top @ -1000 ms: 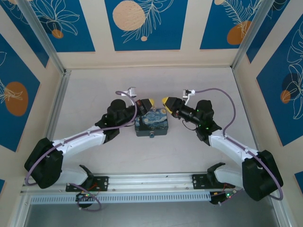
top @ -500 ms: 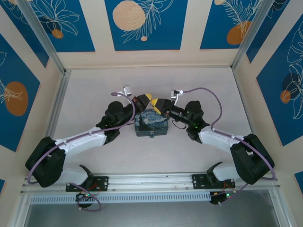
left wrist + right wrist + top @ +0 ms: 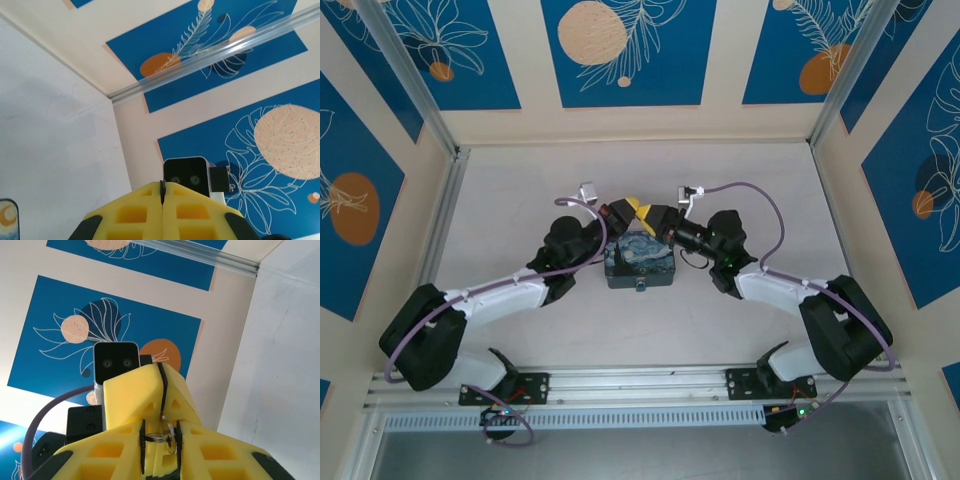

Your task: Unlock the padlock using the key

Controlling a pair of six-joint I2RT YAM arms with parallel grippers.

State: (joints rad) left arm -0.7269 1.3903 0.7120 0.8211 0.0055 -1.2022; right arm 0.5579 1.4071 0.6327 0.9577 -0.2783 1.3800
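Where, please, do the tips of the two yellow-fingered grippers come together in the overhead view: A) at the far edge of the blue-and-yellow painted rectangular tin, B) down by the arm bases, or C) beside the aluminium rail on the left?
A: the left gripper and the right gripper point tip to tip right at the far edge of the blue-and-yellow painted rectangular tin, mid-table.

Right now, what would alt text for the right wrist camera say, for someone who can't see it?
A small metal ring is pinched at the tip of the left gripper, shut, pointing from just beyond at the open yellow fingers of the right gripper. Behind are blue leaf-patterned wall panels and the pale table.
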